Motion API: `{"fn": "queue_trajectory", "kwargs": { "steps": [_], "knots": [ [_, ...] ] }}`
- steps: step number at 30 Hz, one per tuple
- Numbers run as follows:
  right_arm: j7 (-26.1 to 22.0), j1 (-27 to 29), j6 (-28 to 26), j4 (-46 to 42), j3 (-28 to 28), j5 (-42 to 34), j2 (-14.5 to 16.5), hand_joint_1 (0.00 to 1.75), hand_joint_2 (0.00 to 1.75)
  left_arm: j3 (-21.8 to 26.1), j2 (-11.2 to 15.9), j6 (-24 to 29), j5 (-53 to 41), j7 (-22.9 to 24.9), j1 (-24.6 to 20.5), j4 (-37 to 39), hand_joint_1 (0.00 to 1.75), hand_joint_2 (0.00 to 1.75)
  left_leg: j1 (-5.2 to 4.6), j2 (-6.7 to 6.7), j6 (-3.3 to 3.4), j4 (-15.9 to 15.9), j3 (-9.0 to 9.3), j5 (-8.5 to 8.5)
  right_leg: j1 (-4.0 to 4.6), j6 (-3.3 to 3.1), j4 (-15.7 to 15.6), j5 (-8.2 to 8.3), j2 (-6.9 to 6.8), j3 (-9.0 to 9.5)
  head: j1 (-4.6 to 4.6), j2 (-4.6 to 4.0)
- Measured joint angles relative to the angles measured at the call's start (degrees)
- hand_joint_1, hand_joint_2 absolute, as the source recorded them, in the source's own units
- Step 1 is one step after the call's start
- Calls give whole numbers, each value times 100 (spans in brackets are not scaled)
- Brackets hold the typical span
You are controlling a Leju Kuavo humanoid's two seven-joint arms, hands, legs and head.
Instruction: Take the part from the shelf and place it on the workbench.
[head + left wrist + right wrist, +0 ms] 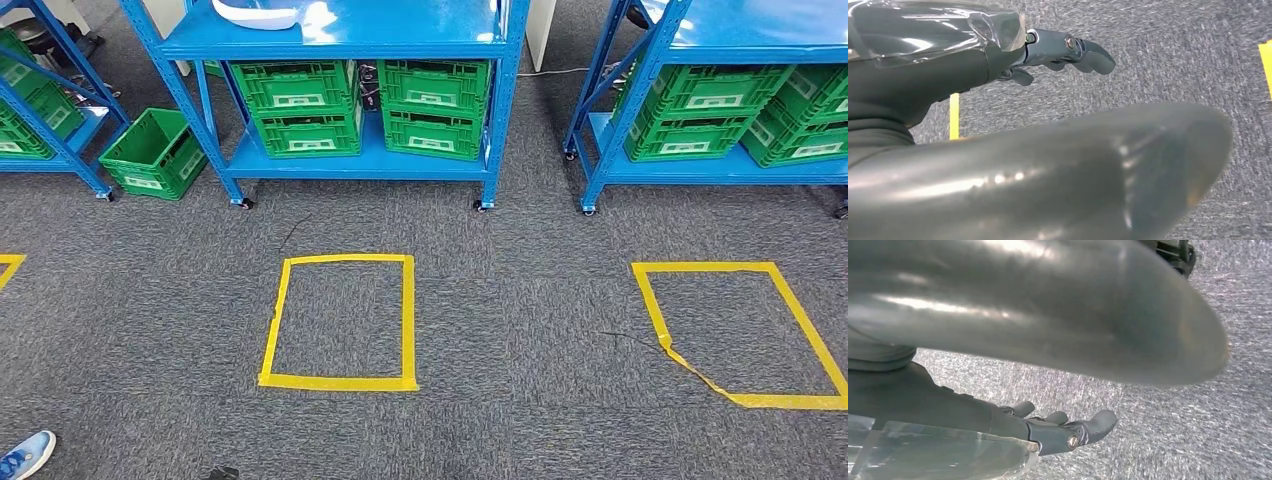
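A white curved part [255, 12] lies on the top board of the middle blue shelf [400, 40], at the far side of the head view. Both arms hang down over the grey carpet. My left hand [923, 85] holds nothing; its dark fingers [1093, 52] reach out straight above the thick grey thumb. My right hand [948, 405] is likewise empty, its fingers [1098, 422] stretched out and spread from the thumb.
Green crates [300, 110] fill the shelf's lower board. One loose crate [155, 152] stands on the floor to its left. More blue shelves [700, 160] with crates stand left and right. Two yellow tape squares [340, 381] mark the carpet. A person's shoe [25, 455] is at the lower left.
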Motion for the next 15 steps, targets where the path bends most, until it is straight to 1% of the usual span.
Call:
{"fn": "queue_trajectory", "kwargs": {
  "steps": [1,2,3,4,6,8,11,15],
  "knots": [
    [3,-3,1,0,0,-3,4,0,0,-1,4,1,-5,1,-4,-1,0,0,-22,17,30,-156,77,24,9,24,-2,-4,-3,-1,1,0],
    [7,-4,3,0,0,-5,11,0,0,-1,9,1,-9,4,-7,-1,0,0,-43,21,51,-187,83,5,18,49,-10,-2,-10,-2,1,0],
    [13,-6,5,0,0,-8,15,0,0,-1,13,0,-12,12,-8,-1,0,0,-53,8,82,-212,87,20,17,82,-27,2,-19,4,-1,0],
    [20,-6,7,0,0,-10,19,0,0,-1,17,-2,-12,22,-8,-1,0,0,-49,-5,96,-250,107,43,17,108,-42,4,-22,8,2,0],
    [32,-9,9,0,0,-14,19,0,0,-1,17,-9,-11,38,-19,-1,0,0,-43,-34,55,-329,156,90,23,95,-108,12,-23,31,13,0],
    [42,-14,10,0,0,-16,16,0,0,0,11,-18,-12,39,-30,0,0,0,-57,-56,5,-343,168,97,15,51,-154,16,-26,49,25,0],
    [49,-15,13,0,0,-16,12,0,0,1,10,-21,-12,41,-30,1,0,0,-88,-66,38,-332,153,89,-7,69,-155,28,-33,50,27,0],
    [57,-11,29,0,0,-25,13,0,0,1,9,-21,-19,43,-31,1,0,0,-105,-65,56,-322,140,86,-25,94,-158,42,-32,42,27,0]
  ]
}}
